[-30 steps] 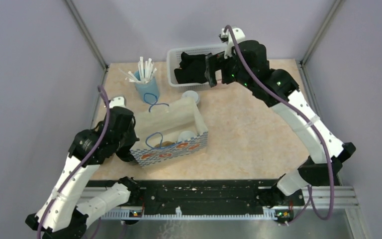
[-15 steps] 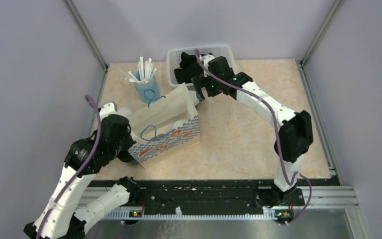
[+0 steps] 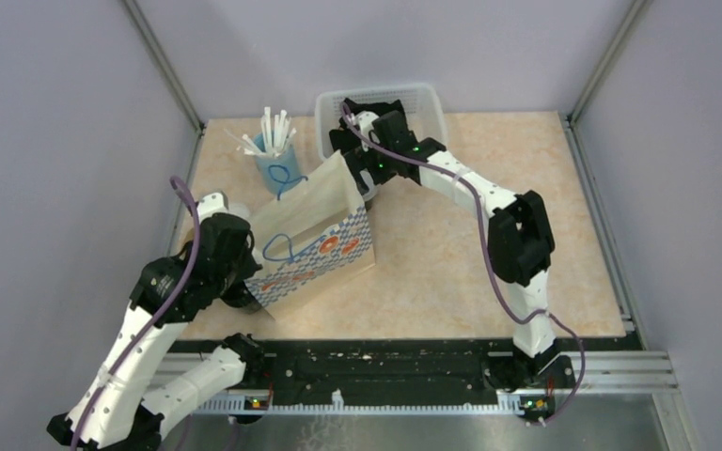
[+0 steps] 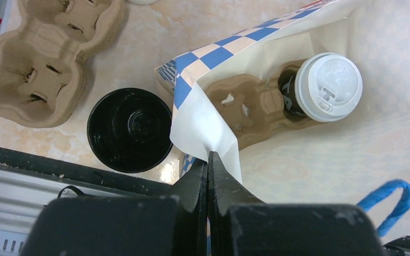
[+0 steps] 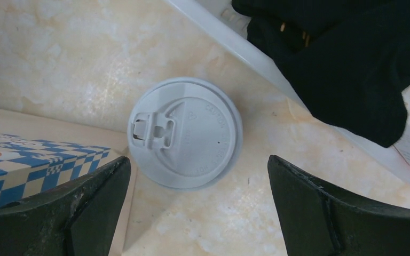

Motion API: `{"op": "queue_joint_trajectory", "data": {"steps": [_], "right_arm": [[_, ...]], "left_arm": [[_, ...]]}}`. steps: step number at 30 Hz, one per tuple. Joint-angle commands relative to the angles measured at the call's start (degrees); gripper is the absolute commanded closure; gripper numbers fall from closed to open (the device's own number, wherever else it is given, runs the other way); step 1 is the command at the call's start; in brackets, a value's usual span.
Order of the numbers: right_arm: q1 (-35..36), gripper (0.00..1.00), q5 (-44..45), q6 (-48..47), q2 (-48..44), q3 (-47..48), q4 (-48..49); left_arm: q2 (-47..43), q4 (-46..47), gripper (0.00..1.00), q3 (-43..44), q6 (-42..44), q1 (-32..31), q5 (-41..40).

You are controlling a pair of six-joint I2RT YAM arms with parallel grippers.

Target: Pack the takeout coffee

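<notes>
In the left wrist view my left gripper [image 4: 208, 160] is shut on the white upper edge of the blue-checked paper bag [image 4: 192, 114] and holds it open. Inside the bag lies a brown pulp carrier [image 4: 245, 106] with one white-lidded coffee cup [image 4: 328, 87] seated in it. In the right wrist view my right gripper [image 5: 198, 176] is open, its jaws spread wide just above a second pale-lidded cup [image 5: 184, 133], which stands on the table between the bag's corner [image 5: 32, 160] and the basket. From above, the left gripper [image 3: 244, 282] is at the bag's near-left corner and the right gripper [image 3: 368, 178] at its far end.
An all-black cup [image 4: 129, 129] and a stack of spare pulp carriers [image 4: 42, 48] sit left of the bag. A white basket [image 3: 381, 99] holding black cloth [image 5: 352, 53] stands at the back. A blue cup of straws [image 3: 277, 164] stands behind the bag.
The right arm has swung from above the basket down and left to over the lidded cup. The left gripper still holds the bag's edge, and the bag has tilted and shifted left.
</notes>
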Motion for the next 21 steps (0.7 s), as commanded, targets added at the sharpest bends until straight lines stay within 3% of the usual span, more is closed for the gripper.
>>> {"op": "queue_joint_trajectory", "data": {"steps": [1,21], "right_arm": [[1.8,0.01,-1.8,-3.1,1.3,4.4,2.0],[3.1,0.02,-1.2,-5.4,6.5,8.4,-0.3]], "left_arm": [[1.4,-0.7,1.0,-0.6,0.4,0.1,1.6],[2.1,-0.2,1.0,-1.0,1.1,0.1,1.8]]}}
